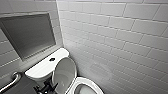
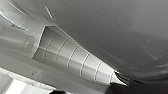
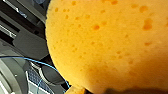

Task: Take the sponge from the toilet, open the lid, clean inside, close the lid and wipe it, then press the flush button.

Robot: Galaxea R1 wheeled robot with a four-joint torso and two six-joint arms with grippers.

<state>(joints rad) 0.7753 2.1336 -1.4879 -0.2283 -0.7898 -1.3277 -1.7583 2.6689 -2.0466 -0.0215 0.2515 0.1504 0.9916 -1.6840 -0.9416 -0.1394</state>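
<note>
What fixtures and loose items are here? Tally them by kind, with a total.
White glossy ceramic toilet, lid raised: 1
Small round dark flush button on the tank top: 1
Bright orange porous sponge: 1
Curved shiny metal grab bar: 1
Total: 4

Reaches in at 7 o'clock of the head view with the left gripper (image 1: 46, 87), dark and jointed, wrist tilted upward. Clamps the right gripper (image 3: 120, 89) on the sponge (image 3: 107, 45), held off any surface, tight against the wrist camera, above the robot's own dark frame (image 3: 30, 42).
</note>
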